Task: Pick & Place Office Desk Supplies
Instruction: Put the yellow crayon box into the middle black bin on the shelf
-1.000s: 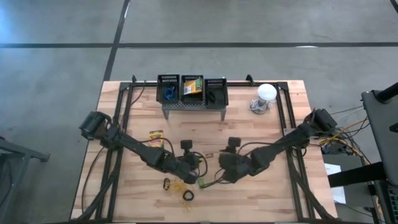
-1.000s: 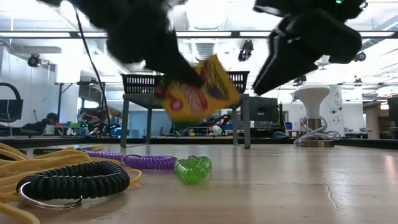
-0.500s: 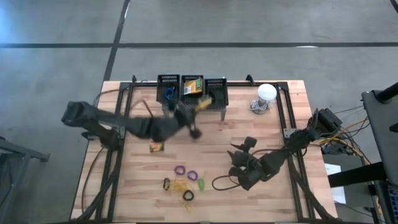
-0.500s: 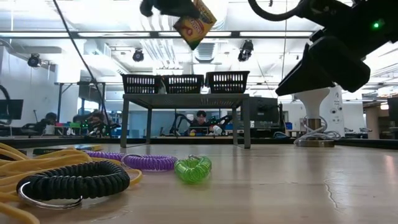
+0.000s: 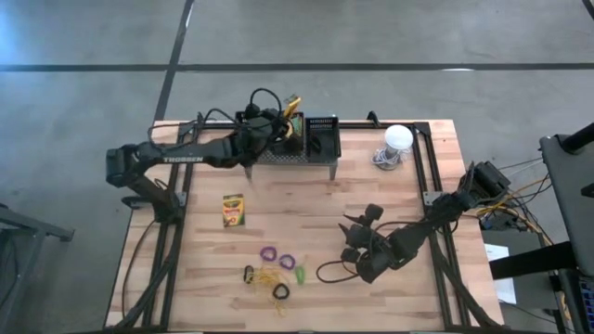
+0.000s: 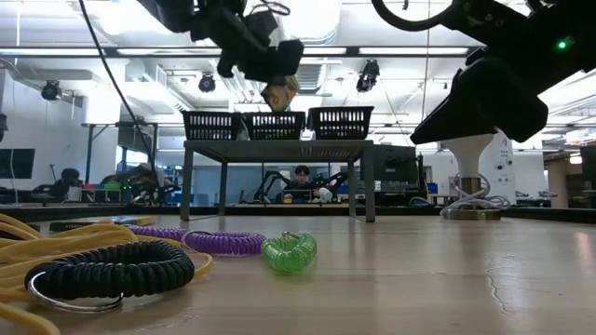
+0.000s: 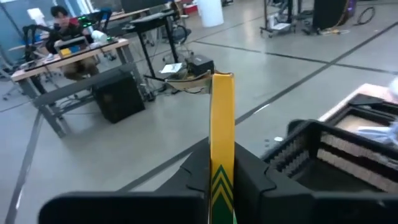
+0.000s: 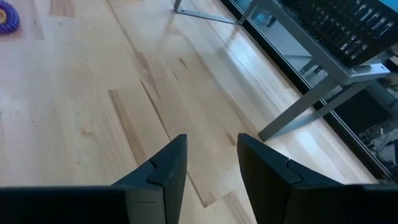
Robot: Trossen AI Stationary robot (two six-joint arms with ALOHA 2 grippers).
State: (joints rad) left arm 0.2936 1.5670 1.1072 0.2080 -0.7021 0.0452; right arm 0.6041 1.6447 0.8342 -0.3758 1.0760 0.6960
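My left claw (image 5: pixel 289 111) was clenched on a crayon box (image 7: pixel 222 134), which stood edge-up between my two fingers (image 7: pixel 252 171). In the high view the claw was at 12 o'clock of the table (image 5: pixel 371 209), over the baskets (image 5: pixel 322 135) on the grey stand (image 5: pixel 288 159), about above the middle basket; the box (image 5: pixel 294 100) stuck out toward the far side. In the low view it hung just above the basket row (image 6: pixel 277 122), not touching it.

My right claw (image 5: pixel 355 243) waited low at about 3 to 4 o'clock, its fingers (image 8: pixel 163 171) apart and holding nothing.

Another crayon box (image 5: pixel 233 210) lay on the table at 9 o'clock. The loops (image 5: pixel 277 258) and yellow bands (image 5: pixel 266 276) lay near 6 o'clock.

I judged the placing was almost due. The risk was that the box seemed partly beyond the far rim of the basket. If I released there, it could hit the rim and fall behind the stand, off the table. A tilted box could also stay leaning on the rim.
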